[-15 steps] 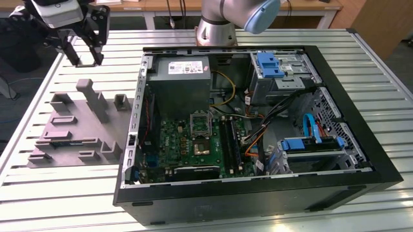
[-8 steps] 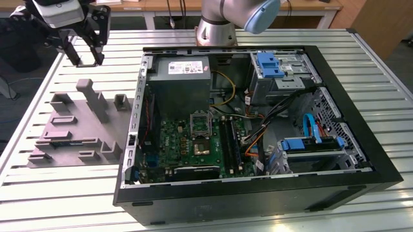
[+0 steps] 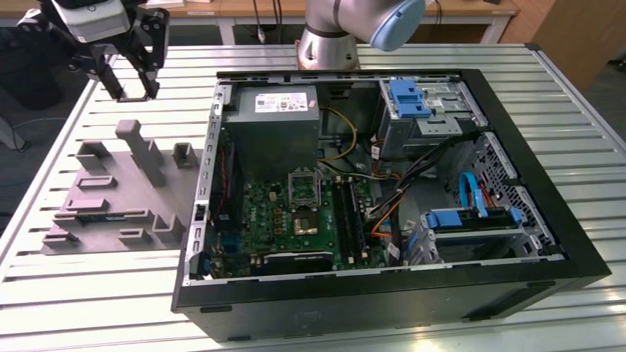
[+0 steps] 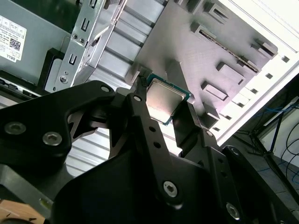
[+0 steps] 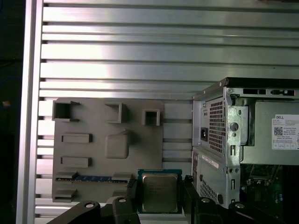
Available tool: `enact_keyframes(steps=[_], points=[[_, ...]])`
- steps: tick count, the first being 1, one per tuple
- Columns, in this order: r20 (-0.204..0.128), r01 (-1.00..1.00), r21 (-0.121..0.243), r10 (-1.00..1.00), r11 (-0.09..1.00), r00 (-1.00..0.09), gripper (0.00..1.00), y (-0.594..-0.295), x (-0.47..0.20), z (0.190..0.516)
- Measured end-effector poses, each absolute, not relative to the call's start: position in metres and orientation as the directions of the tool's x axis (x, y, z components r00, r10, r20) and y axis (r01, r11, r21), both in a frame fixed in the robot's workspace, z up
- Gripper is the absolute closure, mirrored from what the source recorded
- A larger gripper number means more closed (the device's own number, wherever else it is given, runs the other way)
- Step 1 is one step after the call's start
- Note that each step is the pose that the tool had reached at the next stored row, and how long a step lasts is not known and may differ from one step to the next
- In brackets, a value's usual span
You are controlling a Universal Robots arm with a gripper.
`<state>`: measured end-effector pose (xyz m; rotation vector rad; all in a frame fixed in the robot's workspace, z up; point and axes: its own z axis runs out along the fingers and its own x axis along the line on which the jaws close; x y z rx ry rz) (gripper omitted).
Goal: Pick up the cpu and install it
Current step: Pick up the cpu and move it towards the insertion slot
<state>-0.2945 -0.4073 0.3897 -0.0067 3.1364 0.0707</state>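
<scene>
– Gripper state, please: what is it doing?

– Its two black fingers are clamped on the cpu, one on each of two opposite edges. The chip sits right between the tips, with its silver-grey metal top facing both wrist cameras.

– Is the cpu resting on anything?

– It is held clear of the surface. In the first wrist view the cpu hangs in the gripper over the edge of the grey moulded tray, on the tray's corner nearest the computer case.

– What else is on that tray?

– Several upright blocks and shallow pockets, and a blue memory stick lying in a slot just beside the held chip.

– And from the exterior view?

– The gripper hangs at the exterior view's left, above the slatted metal counter, over the far end of the tray. The open computer case lies on its side at the exterior view's right of the tray, with the green motherboard exposed inside. The gripper is outside the case, well apart from the motherboard.
</scene>
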Motion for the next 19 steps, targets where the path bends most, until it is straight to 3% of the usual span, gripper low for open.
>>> enact_keyframes(steps=[19], points=[[-0.005,-0.004,0.045,-0.004,0.999,-1.000,0.53,-0.4073,-0.2865,0.3897]])
